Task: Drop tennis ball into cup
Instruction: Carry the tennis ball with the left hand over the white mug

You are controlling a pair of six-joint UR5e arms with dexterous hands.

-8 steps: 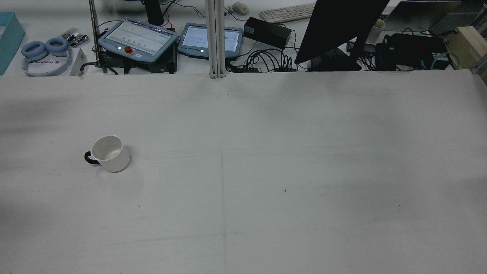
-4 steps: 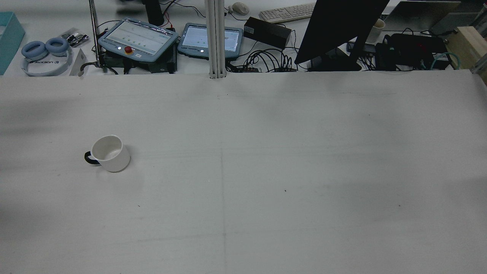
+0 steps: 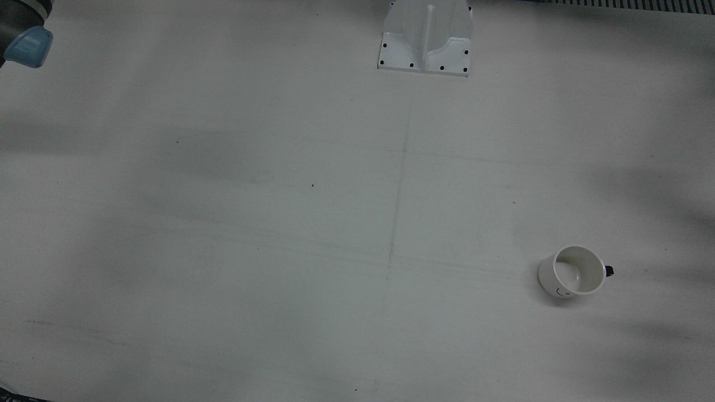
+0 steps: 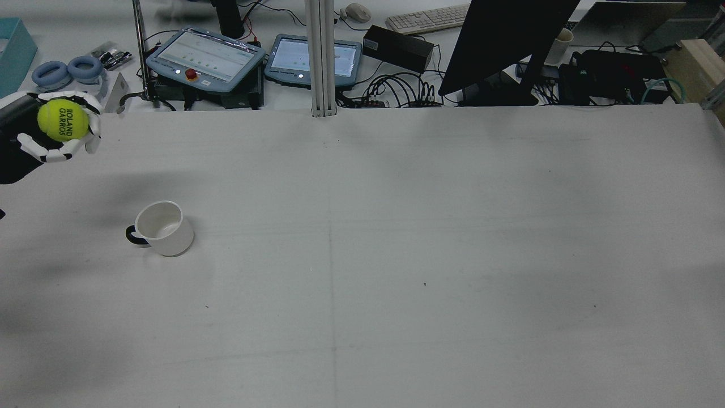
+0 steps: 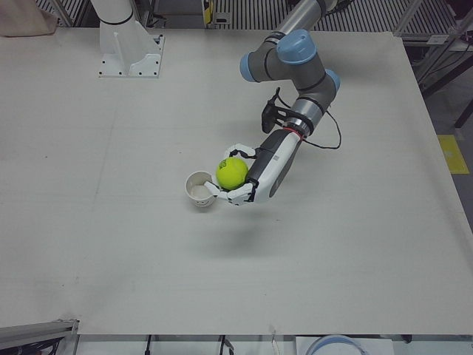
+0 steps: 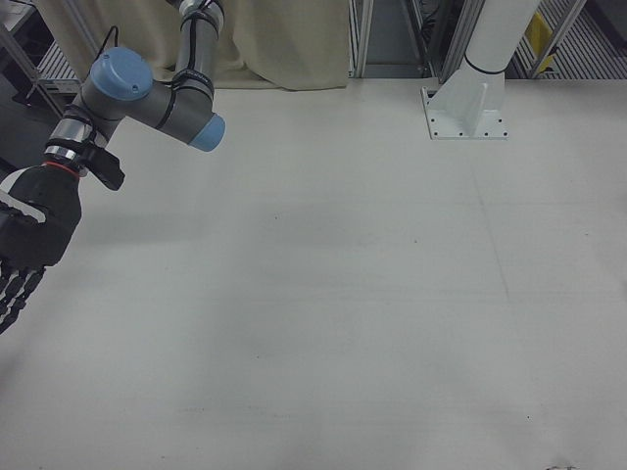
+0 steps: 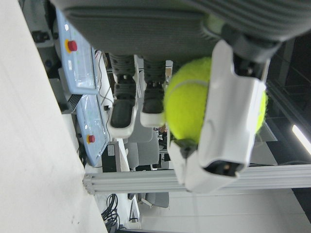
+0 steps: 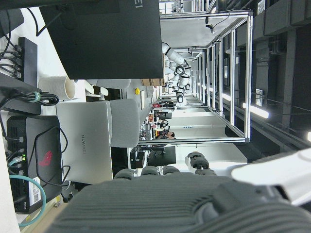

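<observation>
Half a second ago the rear view showed only the cup (image 4: 165, 228) on the table (image 4: 396, 255); now the left hand (image 4: 51, 133) has come in at the far left, fingers wrapped around the tennis ball (image 4: 62, 120). This is the carry step: the ball hangs above the table, off to the cup's side, not yet over its mouth. Next, centre it over the rim and release. The right hand (image 6: 27, 240) idles at the table's edge, fingers extended, empty.
</observation>
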